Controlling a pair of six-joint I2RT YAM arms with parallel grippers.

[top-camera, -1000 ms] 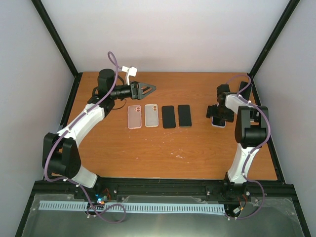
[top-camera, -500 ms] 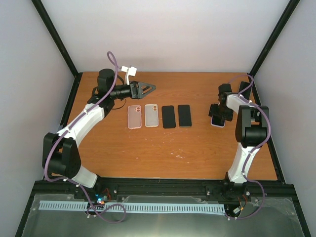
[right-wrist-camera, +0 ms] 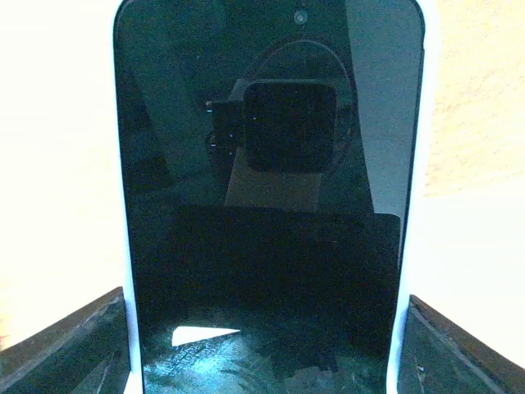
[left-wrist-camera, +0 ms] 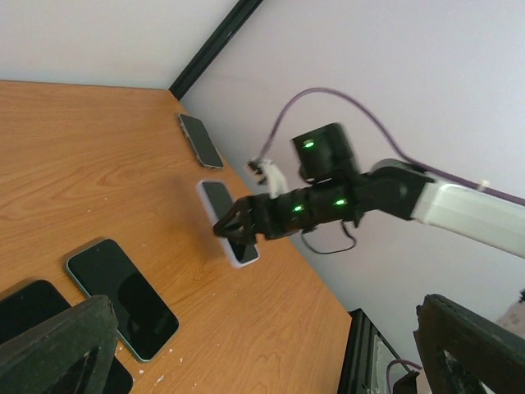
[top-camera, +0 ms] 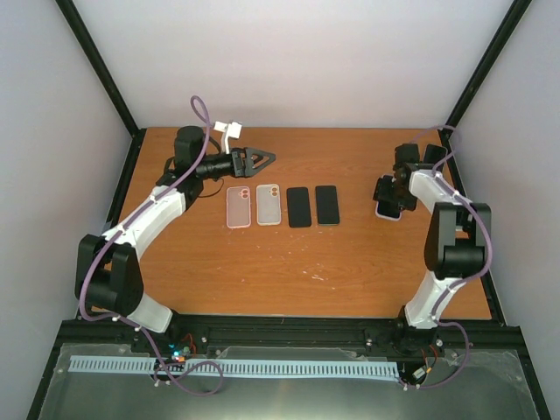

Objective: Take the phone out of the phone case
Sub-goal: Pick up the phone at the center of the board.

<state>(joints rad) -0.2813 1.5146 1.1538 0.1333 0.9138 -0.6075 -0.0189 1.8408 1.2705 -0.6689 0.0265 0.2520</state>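
1. An orange-brown wooden table [top-camera: 350,262] is enclosed by plain white walls [top-camera: 289,61], with black frame posts [top-camera: 101,66] running up the corners.
2. The phone [top-camera: 388,213] is on the right side of the table, about midway between the near and far edges. It is screen up inside a pale phone case [right-wrist-camera: 414,164], whose rim shows along both long sides.
3. Its long axis runs roughly near to far. The front-camera end is the end away from the wrist in the right wrist view.
4. The right gripper [top-camera: 388,199] reaches over the phone from the right side. Its fingers [right-wrist-camera: 66,349] sit against both long edges of the case with no gap showing, so it is gripping the phone across its width. I cannot tell whether the phone lies flat or is lifted.
5. The left gripper [top-camera: 268,157] hangs over the far left of the table with its fingers [left-wrist-camera: 57,345] spread wide and nothing between them.
6. A row lies at mid-table, well apart from the task phone: a left clear case [top-camera: 238,207], a right clear case [top-camera: 268,204], then a first dark phone [top-camera: 299,206] and a second dark phone [top-camera: 326,204].
7. A spare phone [left-wrist-camera: 201,139] lies near the far right corner.
8. Nothing lies between the row and the gripped phone.
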